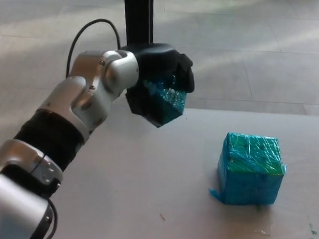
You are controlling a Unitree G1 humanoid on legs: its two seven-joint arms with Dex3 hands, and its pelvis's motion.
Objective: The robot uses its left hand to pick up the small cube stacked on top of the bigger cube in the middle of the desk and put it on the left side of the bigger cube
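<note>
Teal film, crinkled and glossy, wraps both cubes. The small cube [163, 101] is off the desk, held in the left hand [158, 80], whose black fingers [184, 73] curl over its top and far side while the palm backs it from the left; the cube sits tilted, one corner pointing down toward the desk. The hand is thus closed around the cube, though how the thumb lies cannot be made out, since the cube and palm hide it. The hand and cube hang above the far left part of the desk [124, 192], well apart from the big cube [250, 168] and to its left. The big cube stands upright on the desk at the right of the view, with nothing on top of it and a loose flap of film sticking out at its lower left corner. The silver forearm [86, 100] rises from the lower left of the view, with a black sleeve section below the wrist and a black cable [92, 26] looping over it. Behind the hand a black post [138, 18] stands at the desk's far edge, and beyond it lies a pale tiled floor [248, 38]. A small teal mark [311, 234] shows on the desk near the right edge.
</note>
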